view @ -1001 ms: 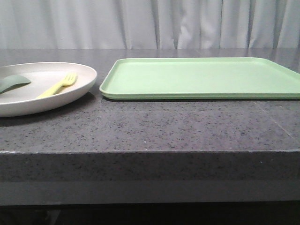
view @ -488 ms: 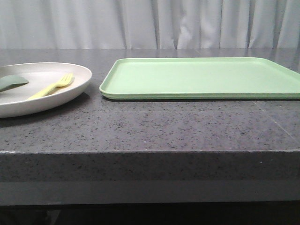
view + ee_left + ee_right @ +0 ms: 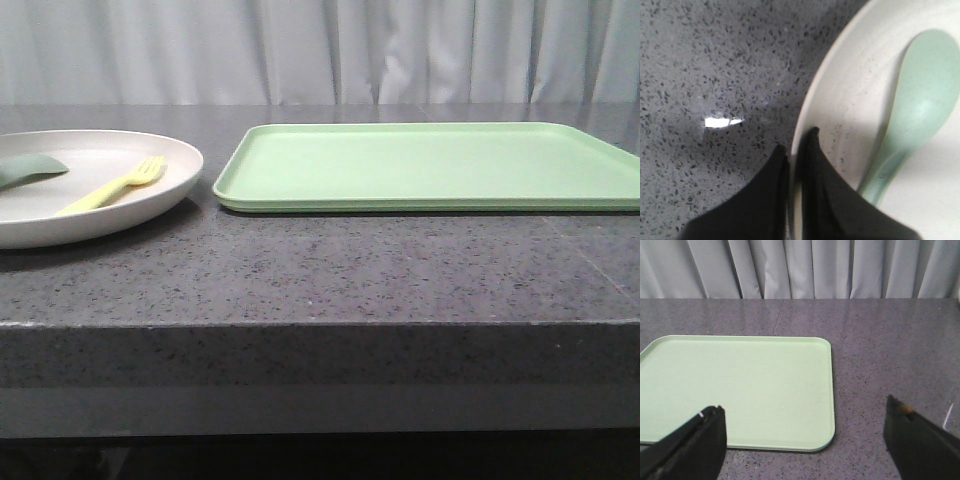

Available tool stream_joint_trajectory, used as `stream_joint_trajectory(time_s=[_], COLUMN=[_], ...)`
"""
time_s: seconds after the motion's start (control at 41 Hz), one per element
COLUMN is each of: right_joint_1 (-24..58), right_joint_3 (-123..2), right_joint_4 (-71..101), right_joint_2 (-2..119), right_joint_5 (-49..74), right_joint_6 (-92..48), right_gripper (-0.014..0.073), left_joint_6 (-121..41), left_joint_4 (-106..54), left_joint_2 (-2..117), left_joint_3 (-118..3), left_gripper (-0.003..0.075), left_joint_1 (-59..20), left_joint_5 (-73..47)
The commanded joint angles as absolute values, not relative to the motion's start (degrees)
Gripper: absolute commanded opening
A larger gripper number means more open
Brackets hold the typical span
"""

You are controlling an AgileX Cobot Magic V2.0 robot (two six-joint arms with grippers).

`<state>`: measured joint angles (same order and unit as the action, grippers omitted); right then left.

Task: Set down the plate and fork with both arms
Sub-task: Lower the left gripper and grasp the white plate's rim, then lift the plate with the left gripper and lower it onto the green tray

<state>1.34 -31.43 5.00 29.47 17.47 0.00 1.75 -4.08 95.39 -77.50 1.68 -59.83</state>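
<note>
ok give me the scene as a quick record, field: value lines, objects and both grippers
plate: left on counter, beside tray, not on it
fork: lying in plate
spoon: lying in plate
tray: light green, nothing on it
left gripper: jaws shut on plate rim
right gripper: jaws open, holding nothing, near tray's corner
counter: dark speckled stone

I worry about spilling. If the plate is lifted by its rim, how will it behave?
The plate looks rigid, so it should not flex. Pinched at one edge by the left tool, it will probably tilt. The fork and spoon lie loose and may slide.
</note>
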Motion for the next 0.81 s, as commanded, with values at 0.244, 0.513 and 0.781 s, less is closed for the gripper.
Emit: stream_joint_trajectory(time_s=[0.244, 0.513, 0.781], right_joint_1=[1.42, 1.42, 1.42], right_joint_3=[-33.43, -33.43, -33.43], right_joint_4=[4.38, 4.38, 4.38], right_joint_2=[30.05, 30.05, 30.05], right_joint_5=[12.98, 13.1, 13.1], right_joint_6=[0.0, 0.0, 0.0], right_gripper=[0.0654, 0.0654, 0.0654], left_joint_6=[-4.57, -6.21, -3.88], left_joint_4=[-19.51, -32.26, -32.25], left_joint_2=[91.02, 91.02, 96.04], left_joint_3=[-84.78, -86.99, -90.13], left_gripper=[-0.0017, -0.0017, -0.0017], left_joint_1=[9.06, 7.53, -4.83], left_joint_5=[-60.0, -57.15, -51.34])
